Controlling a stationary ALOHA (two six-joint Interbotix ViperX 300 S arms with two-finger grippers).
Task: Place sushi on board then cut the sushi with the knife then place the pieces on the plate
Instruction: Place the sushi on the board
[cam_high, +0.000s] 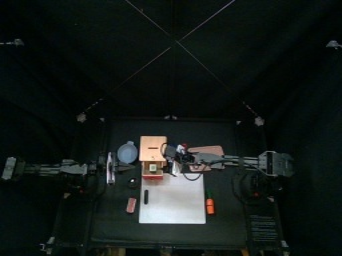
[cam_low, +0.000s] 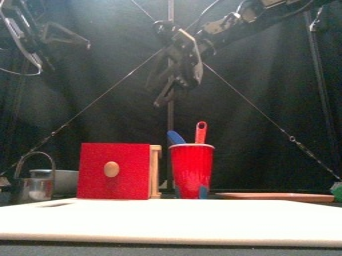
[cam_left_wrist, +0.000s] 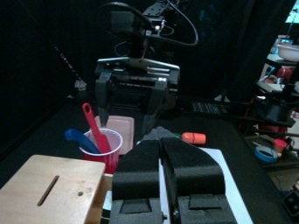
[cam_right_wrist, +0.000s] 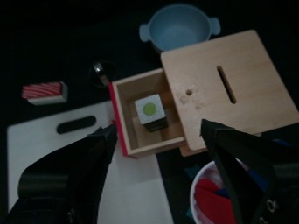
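Note:
The pale wooden box (cam_right_wrist: 222, 79) has its drawer pulled out, and a toy sushi piece (cam_right_wrist: 149, 109) with a green centre lies inside it. My right gripper (cam_right_wrist: 163, 166) hangs open, holding nothing; it is high to the right of the box (cam_high: 154, 158) in the top view and in the front view (cam_low: 181, 60). The white cutting board (cam_high: 174, 200) lies in front of the box. A red cup (cam_low: 191, 168) with a blue and a red toy knife stands beside the box. The pink tray (cam_left_wrist: 121, 127) is to the right of the cup. My left gripper (cam_left_wrist: 163, 179) rests shut at the table's left.
A blue-grey bowl (cam_right_wrist: 181, 24) sits left of the box. A red striped toy (cam_high: 131, 204) lies left of the board and an orange toy (cam_high: 210, 207) at its right edge. The metal cutter (cam_low: 38, 180) stands left of the box.

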